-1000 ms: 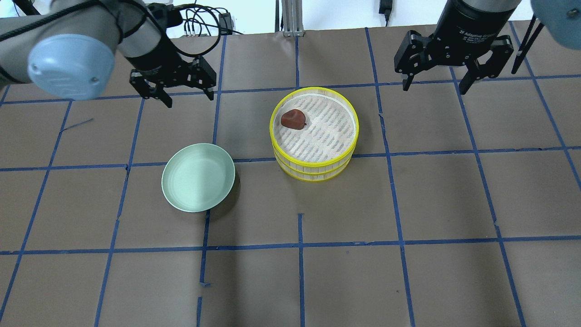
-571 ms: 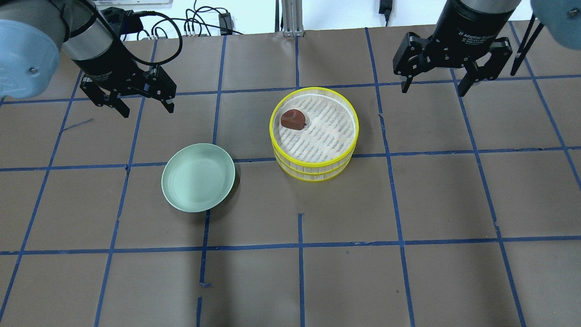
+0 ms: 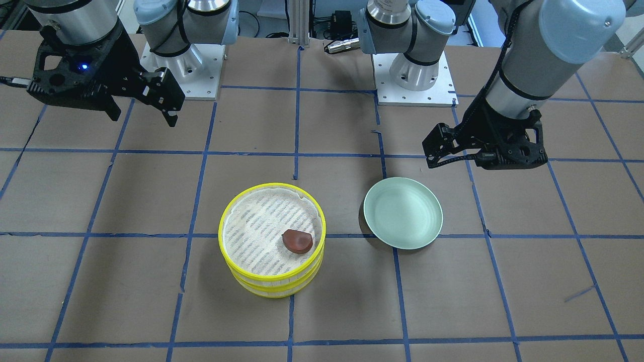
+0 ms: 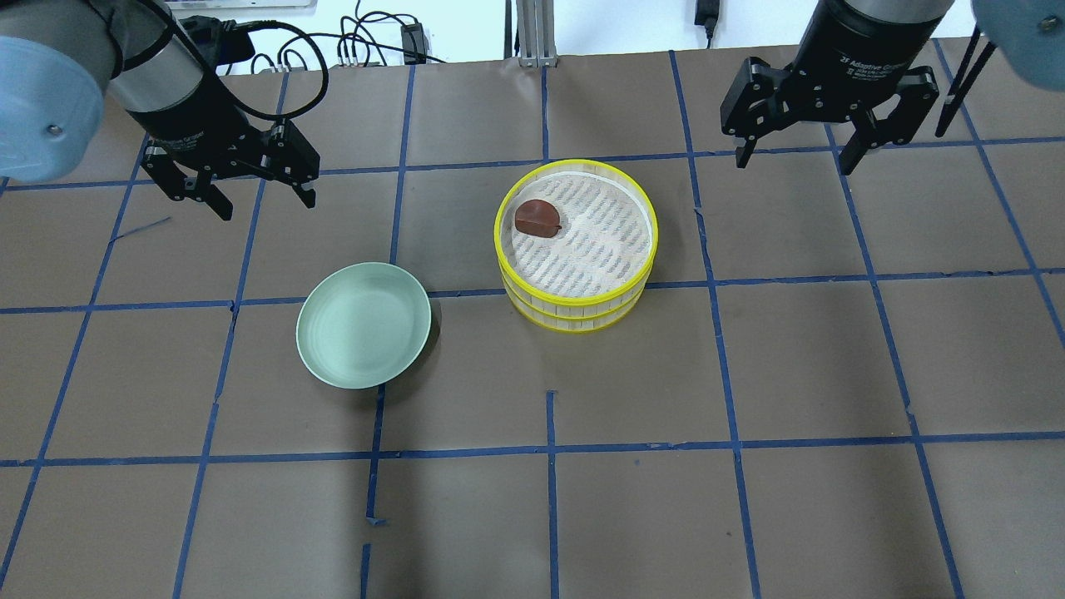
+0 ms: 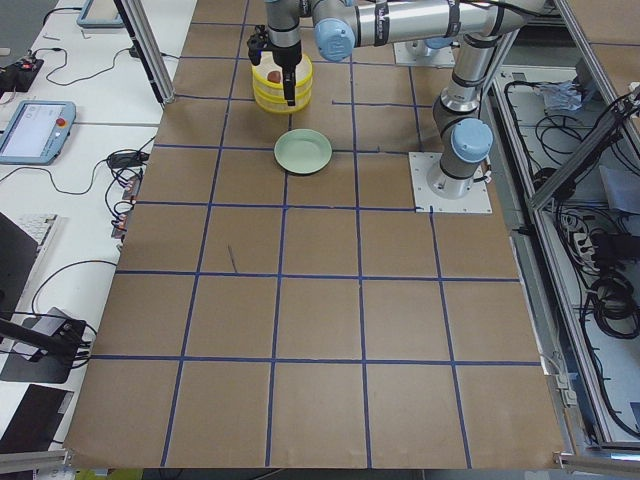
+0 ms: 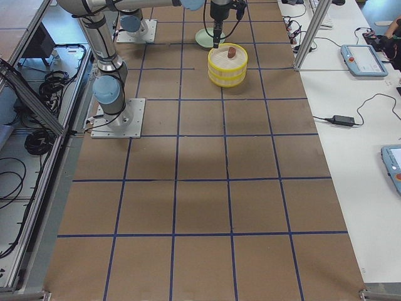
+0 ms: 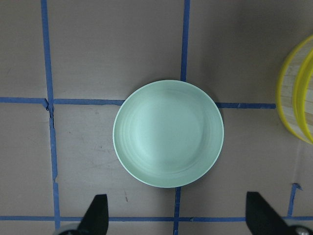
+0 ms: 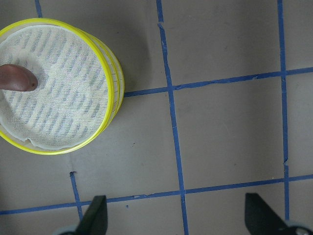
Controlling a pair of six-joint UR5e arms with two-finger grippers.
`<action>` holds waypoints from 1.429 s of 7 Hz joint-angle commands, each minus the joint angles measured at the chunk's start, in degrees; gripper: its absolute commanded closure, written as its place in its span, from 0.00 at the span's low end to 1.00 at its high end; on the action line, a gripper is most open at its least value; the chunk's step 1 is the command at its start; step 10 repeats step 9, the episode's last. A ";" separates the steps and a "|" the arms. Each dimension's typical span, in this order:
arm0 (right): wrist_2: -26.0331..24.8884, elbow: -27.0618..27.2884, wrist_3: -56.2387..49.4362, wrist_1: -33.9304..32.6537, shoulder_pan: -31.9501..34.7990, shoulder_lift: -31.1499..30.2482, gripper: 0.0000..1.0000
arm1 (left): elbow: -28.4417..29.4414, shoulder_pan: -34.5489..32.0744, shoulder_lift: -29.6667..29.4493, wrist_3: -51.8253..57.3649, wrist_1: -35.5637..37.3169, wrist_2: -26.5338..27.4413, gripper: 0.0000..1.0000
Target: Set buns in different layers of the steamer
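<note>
The two steamer layers [image 4: 582, 314] stand stacked in the table's middle, with yellow rims and a white mesh liner on top. The dark reddish-brown bun [image 4: 537, 218] lies on the top layer's liner near its left edge; it also shows in the front view [image 3: 297, 241] and the right wrist view [image 8: 17, 78]. The white bun is not in view. My left gripper [image 4: 266, 200] is open and empty, in the air behind and left of the pale green plate [image 4: 364, 324]. My right gripper [image 4: 795, 162] is open and empty, behind and right of the steamer.
The pale green plate [image 3: 402, 212] is empty and lies left of the steamer, about half a plate's width away. The brown table cover carries a blue tape grid. Cables and a metal post sit at the far edge.
My left arm has swung to the left, away from the steamer, with its gripper still open. The right gripper has barely moved. Bun, steamer and plate have not moved.
</note>
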 commanded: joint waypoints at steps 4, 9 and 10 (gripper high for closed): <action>0.04 0.00 -0.05 -0.12 0.06 0.03 0.00 | -0.20 -2.64 -0.16 -3.10 0.53 -0.19 0.00; 0.04 0.00 -0.05 -0.30 -0.03 0.12 0.00 | -0.20 -3.80 -0.16 -3.19 0.88 0.08 0.00; 0.04 0.00 -0.05 -0.30 -0.03 0.12 0.00 | -0.20 -3.80 -0.16 -3.19 0.88 0.08 0.00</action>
